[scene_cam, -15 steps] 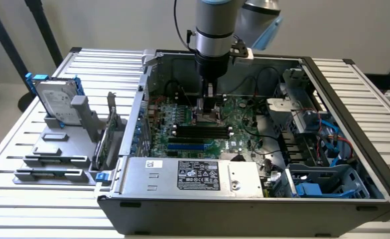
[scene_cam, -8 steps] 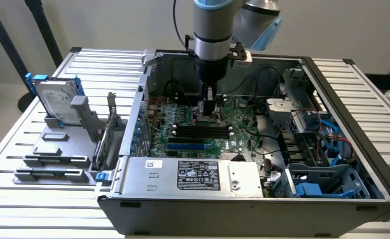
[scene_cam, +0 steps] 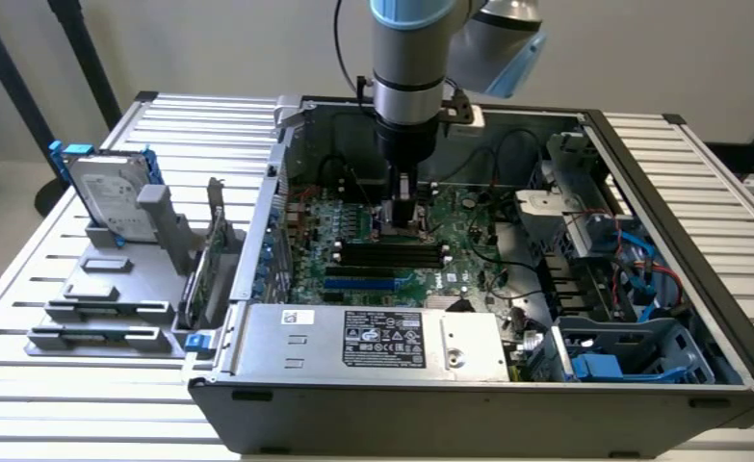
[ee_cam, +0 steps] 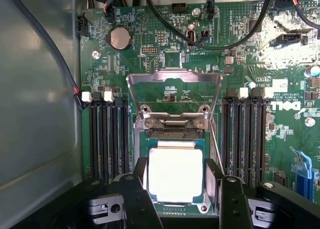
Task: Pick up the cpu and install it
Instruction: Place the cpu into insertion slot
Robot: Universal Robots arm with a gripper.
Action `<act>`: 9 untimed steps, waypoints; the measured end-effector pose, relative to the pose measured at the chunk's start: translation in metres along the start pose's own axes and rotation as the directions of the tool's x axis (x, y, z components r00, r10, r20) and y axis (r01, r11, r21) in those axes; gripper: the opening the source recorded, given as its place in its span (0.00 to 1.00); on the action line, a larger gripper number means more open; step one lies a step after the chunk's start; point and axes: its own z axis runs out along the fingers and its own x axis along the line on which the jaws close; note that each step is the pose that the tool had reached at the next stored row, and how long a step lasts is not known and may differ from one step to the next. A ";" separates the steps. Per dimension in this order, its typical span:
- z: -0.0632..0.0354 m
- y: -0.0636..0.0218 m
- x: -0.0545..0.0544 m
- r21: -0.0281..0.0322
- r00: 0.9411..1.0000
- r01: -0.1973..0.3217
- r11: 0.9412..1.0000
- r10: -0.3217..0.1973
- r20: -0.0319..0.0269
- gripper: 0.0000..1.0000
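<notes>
- Step in hand: the install. The gripper (scene_cam: 403, 217) is down inside the open grey metal computer case (scene_cam: 685, 221), over the green motherboard (ee_cam: 150, 39).
- Where the part is: the cpu (ee_cam: 175, 173), a small flat square chip with a bright silver metal top, lies between the gripper's fingers (ee_cam: 214, 176), directly over the square processor socket (ee_cam: 175, 133).
- Grip: the fingers stand fairly wide, each against one of two opposite edges of the chip. I see no gap on either side, so I read it as held.
- The hinged silver metal retention frame (ee_cam: 174, 79) is swung up and back, so the socket is uncovered.
- Rows of black memory slots (ee_cam: 107, 139) flank the socket, apart from the fingers.
- I cannot tell whether the chip is bottomed in the socket or hanging just above it.
- My judgement: this placement calls for the chip to be flat and square to the socket edges. Tilt or sideways drag could damage the contacts underneath.
</notes>
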 end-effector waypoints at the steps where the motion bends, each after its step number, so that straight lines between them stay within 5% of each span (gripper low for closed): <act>1: 0.0010 -0.0001 0.000 0.000 1.000 0.000 1.000 0.000 0.001 0.55; 9: 0.0053 -0.0003 0.000 0.000 1.000 0.001 1.000 -0.001 0.013 0.55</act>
